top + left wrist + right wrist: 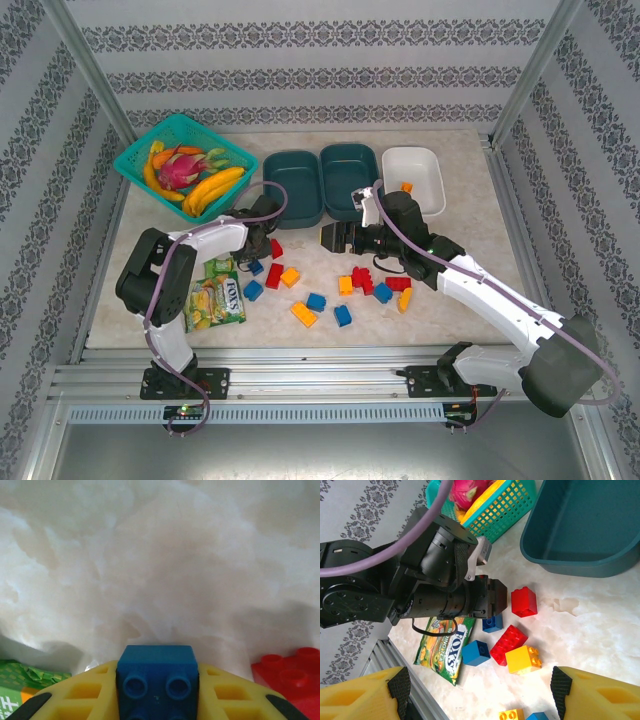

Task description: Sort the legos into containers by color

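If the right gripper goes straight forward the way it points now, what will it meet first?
Most likely the left gripper, which sits straight ahead, shut on a blue lego. Depth is unclear, so I cannot judge the gap.

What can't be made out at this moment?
Middle teal tub, near corner: top view, the right arm covers it.
Whether the blue brick in the left gripper is off the table: left wrist view, bottom edge cuts it.
Table surface detail: left wrist view, blurred.

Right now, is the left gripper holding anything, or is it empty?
Holding. In the left wrist view, the left gripper is shut on a blue lego, which fills the gap between its yellow fingers.
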You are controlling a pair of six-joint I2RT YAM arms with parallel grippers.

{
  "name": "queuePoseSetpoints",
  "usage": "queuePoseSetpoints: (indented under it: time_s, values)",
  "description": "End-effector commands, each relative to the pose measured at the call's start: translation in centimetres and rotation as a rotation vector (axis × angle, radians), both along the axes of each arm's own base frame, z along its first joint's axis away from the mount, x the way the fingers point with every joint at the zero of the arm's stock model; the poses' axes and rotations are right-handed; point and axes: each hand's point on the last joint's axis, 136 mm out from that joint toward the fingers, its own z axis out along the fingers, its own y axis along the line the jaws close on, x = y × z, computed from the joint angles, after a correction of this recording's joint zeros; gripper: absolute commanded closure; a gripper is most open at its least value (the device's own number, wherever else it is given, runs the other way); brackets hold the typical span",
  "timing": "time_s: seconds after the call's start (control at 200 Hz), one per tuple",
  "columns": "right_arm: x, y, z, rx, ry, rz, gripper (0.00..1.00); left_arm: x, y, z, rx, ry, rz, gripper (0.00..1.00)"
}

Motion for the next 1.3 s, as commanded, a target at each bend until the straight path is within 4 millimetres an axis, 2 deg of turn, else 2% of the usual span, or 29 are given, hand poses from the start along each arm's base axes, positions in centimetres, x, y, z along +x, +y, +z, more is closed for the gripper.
queuePoseSetpoints:
  time_s: [0.0, 0.085, 0.245, 0.35, 0.425, 0.53, 0.62, 0.729, 0.844, 0.944, 1.039, 1.109, 1.224, 1.299]
  values:
    - [0.1, 0.0, 0.0, 0.009, 0.008, -0.001, 0.23, 1.6, 0.6, 3.6, 0.017, -0.085, 0.004, 0.69]
    - [0.1, 0.0, 0.2, 0.010, 0.003, 0.000, 0.24, 1.9, 0.3, 5.0, -0.005, -0.110, 0.007, 0.69]
    - [0.5, -0.7, 1.1, -0.014, -0.027, -0.040, 0.24, 3.6, -1.4, 10.3, -0.109, -0.209, 0.015, 0.69]
    - [1.2, -1.6, 1.9, -0.030, -0.068, -0.107, 0.23, 6.0, -3.7, 12.8, -0.185, -0.250, -0.027, 0.69]
    - [2.1, -2.6, 2.6, -0.018, -0.115, -0.187, 0.22, 8.2, -5.5, 13.6, -0.225, -0.262, -0.065, 0.69]
    - [3.8, -4.3, 3.2, 0.017, -0.158, -0.320, 0.18, 11.5, -8.0, 13.3, -0.263, -0.246, -0.113, 0.69]
    - [5.4, -5.8, 2.8, 0.034, -0.125, -0.417, 0.18, 13.8, -9.4, 11.8, -0.267, -0.219, -0.121, 0.69]
    - [6.8, -7.0, 2.4, 0.065, -0.062, -0.482, 0.18, 16.3, -9.8, 9.7, -0.261, -0.192, -0.105, 0.69]
    - [6.9, -7.3, 2.4, 0.042, -0.041, -0.483, 0.18, 18.1, -9.9, 7.1, -0.267, -0.155, -0.085, 0.68]
    - [6.3, -7.7, 1.8, 0.012, -0.010, -0.482, 0.18, 18.7, -10.3, 5.4, -0.289, -0.126, -0.083, 0.66]
    - [5.5, -8.6, 0.5, -0.032, 0.040, -0.499, 0.18, 18.7, -10.8, 4.2, -0.314, -0.094, -0.087, 0.56]
    - [4.6, -9.9, -0.8, -0.072, 0.091, -0.542, 0.18, 18.3, -10.9, 3.7, -0.320, -0.072, -0.086, 0.50]
    - [3.2, -12.5, -3.0, -0.151, 0.189, -0.613, 0.19, 18.2, -10.9, 4.3, -0.330, -0.079, -0.084, 0.39]
    - [2.3, -14.7, -4.5, -0.196, 0.257, -0.677, 0.19, 18.3, -11.0, 5.8, -0.340, -0.104, -0.090, 0.34]
